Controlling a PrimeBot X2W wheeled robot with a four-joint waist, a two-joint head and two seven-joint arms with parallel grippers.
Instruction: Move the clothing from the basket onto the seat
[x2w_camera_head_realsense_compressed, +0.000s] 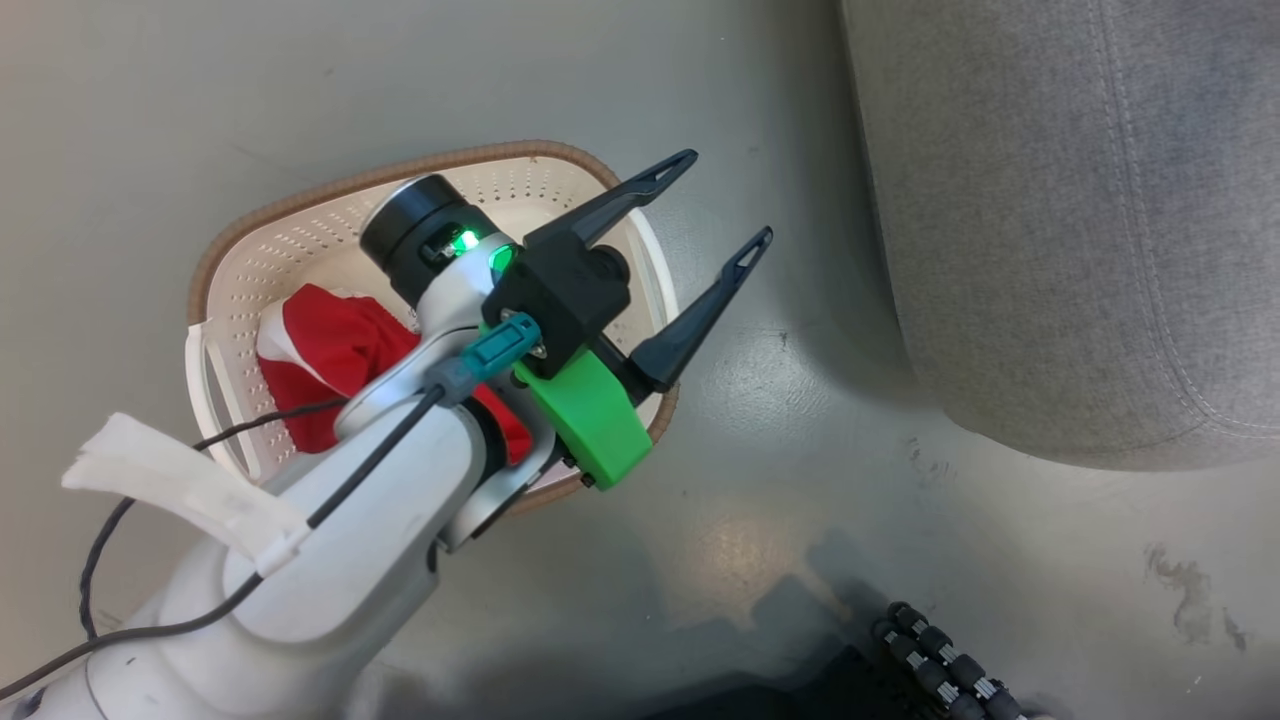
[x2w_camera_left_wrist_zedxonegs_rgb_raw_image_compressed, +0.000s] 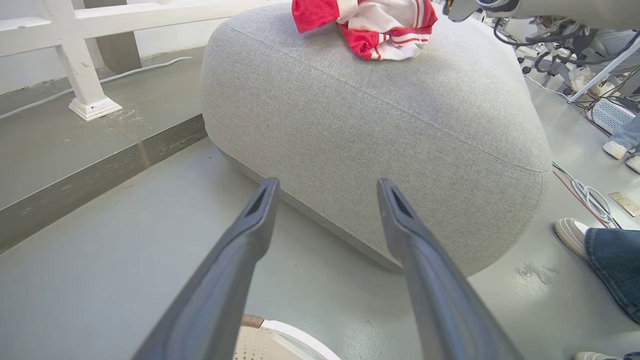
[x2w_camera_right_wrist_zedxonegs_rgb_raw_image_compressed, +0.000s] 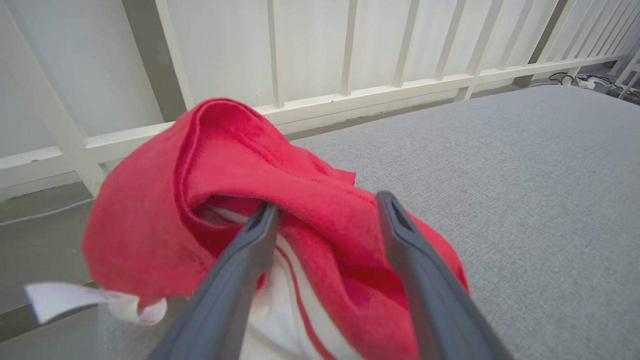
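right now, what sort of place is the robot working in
Likely a robotics lab or test room rather than a home: a painted grey floor, loose cables trailing across it, a white railing, and a big grey seat standing alone.

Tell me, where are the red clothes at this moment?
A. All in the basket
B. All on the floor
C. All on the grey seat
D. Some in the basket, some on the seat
D: one red garment lies in the basket, while a red-and-white garment sits on top of the grey seat.
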